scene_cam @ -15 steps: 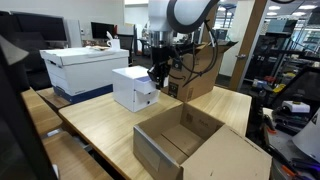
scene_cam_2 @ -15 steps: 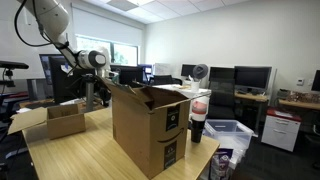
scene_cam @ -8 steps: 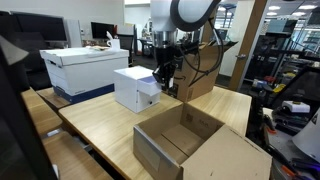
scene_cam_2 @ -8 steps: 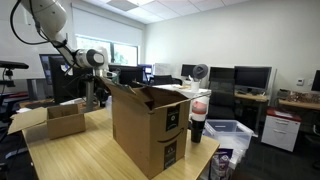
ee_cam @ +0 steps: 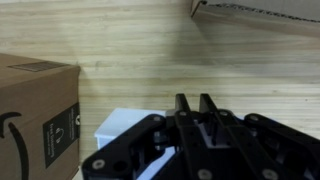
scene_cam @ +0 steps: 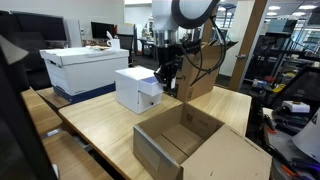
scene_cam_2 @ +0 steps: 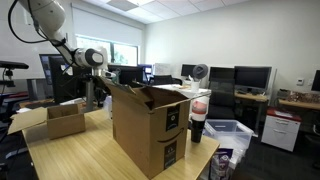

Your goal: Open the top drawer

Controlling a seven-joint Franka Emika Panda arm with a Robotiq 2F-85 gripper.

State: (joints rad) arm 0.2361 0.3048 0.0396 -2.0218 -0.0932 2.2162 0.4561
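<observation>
White top drawer [scene_cam: 148,89] sits partly out, centre frame; gripper [scene_cam: 161,83] pinched narrow at its front, apparently clamping the hidden knob to pull.

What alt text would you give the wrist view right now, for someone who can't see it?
The black gripper fills the lower centre, its jaws almost together over a white cabinet; whether they hold a knob is hidden. A printed cardboard box stands at left and the edge of a second box shows top right, all on a wooden table.
</observation>
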